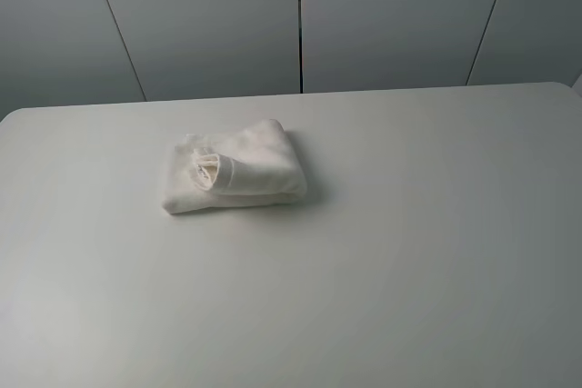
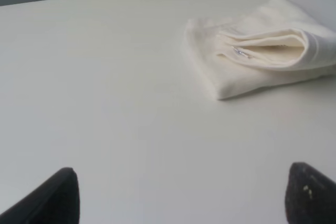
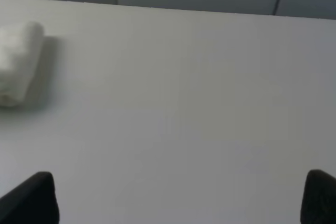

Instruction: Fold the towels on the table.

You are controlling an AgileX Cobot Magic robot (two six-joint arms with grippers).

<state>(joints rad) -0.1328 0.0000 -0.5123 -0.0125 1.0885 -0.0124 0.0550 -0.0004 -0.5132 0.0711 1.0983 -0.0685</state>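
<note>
Your towel lay folded into a thick, compact bundle on the table, left of the table's middle and toward its far edge in the high view, with several layers stacked and a curled fold opening toward the left side. In the left wrist view you could see the towel well ahead of the fingers and off toward the right-hand fingertip's side, its layered folds facing the camera, with a small white label with dark print tucked among the layers. Nothing touched it. Your left gripper showed only two dark fingertips, spread wide apart with bare table between them and nothing held. From your right wrist camera the towel appeared only as a blurred rounded end, well ahead of the fingers and beyond the left-hand fingertip's side, well apart from them. Your right gripper also had its dark fingertips standing far apart over bare table, holding nothing. Neither arm appeared in the high view. Behind the table's far edge stood grey wall panels with dark seams between them.
</note>
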